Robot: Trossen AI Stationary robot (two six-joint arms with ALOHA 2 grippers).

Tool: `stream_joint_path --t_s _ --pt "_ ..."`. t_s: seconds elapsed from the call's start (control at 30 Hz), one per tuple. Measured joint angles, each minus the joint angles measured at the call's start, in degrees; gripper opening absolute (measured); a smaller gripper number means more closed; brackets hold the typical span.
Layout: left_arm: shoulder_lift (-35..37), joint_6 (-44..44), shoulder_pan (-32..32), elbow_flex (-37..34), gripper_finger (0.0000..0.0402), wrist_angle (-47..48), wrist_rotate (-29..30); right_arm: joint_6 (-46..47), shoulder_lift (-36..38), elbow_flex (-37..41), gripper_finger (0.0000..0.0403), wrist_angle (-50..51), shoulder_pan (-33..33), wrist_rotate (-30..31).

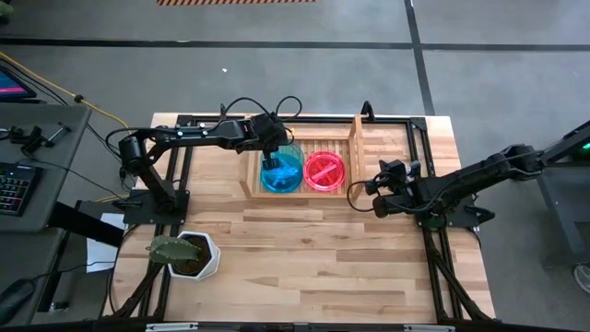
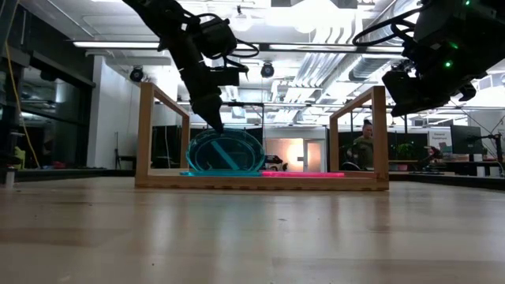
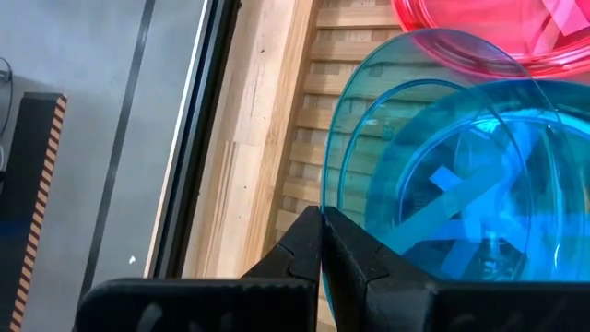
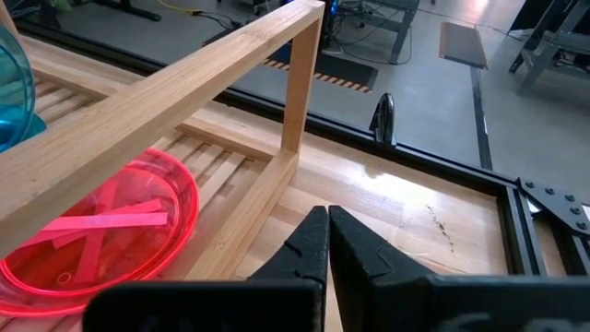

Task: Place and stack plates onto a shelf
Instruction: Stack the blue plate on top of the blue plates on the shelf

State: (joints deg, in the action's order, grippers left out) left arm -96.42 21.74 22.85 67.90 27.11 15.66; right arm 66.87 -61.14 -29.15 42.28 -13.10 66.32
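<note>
The light wooden shelf [image 1: 358, 148] stands at the table's far middle. In its left part lies a teal stack [image 1: 281, 175], and in its right part a flat pink stack [image 1: 324, 171]. My left gripper [image 1: 272, 148] is above the teal stack, shut on one teal plate [image 2: 225, 151] that stands steeply tilted. My right gripper [image 1: 373, 198] hovers shut and empty off the shelf's right end, near its corner post [image 4: 300, 83]. The pink plates [image 4: 101, 231] show in its wrist view. My left gripper pinches the tilted teal plate's upper rim [image 3: 324, 198] between its two fingers [image 3: 295, 249], coming from above and slanting down. The plate stands almost on edge. Its lower edge [image 2: 225, 171] rests on the teal plates in the shelf.
A white hexagonal plant pot [image 1: 189, 255] sits at the table's near left. Black frame rails [image 1: 429, 166] run along the table's sides and far edge. Bare wood [image 1: 323, 267] stretches across the near half. A desk with a keyboard [image 1: 14, 184] stands beyond the left edge.
</note>
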Motion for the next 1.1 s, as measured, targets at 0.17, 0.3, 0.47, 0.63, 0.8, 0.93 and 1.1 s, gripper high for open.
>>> stream_joint_path --t_s 0.17,0.3,0.47,0.63,0.8,0.93,1.1 --pt "0.0 -0.02 -0.01 0.0 0.0 0.01 -0.02 0.11 0.0 0.0 0.0 0.04 -0.01 0.07" --pt "0.0 -0.01 -0.04 0.0 0.0 0.07 -0.05 -0.16 0.0 0.0 0.0 0.09 0.0 0.02" --pt "0.0 2.98 -0.44 0.0 0.0 0.16 -0.28 -0.3 0.0 0.0 0.0 0.09 -0.02 0.02" --pt "0.04 5.05 -0.45 0.06 0.0 0.23 -3.67 -0.3 0.0 0.0 0.0 0.1 -0.01 -0.02" --pt "0.02 5.59 -0.63 0.07 0.0 0.4 -8.08 -0.3 0.0 0.0 0.0 0.09 0.0 -0.15" --pt "0.02 5.92 -0.69 0.07 0.0 0.42 -8.03 -0.3 0.01 0.0 0.0 0.11 -0.01 -0.15" --pt "0.02 7.0 -1.19 0.07 0.0 -0.85 -7.7 -0.28 0.0 0.0 0.0 0.09 0.0 -0.13"
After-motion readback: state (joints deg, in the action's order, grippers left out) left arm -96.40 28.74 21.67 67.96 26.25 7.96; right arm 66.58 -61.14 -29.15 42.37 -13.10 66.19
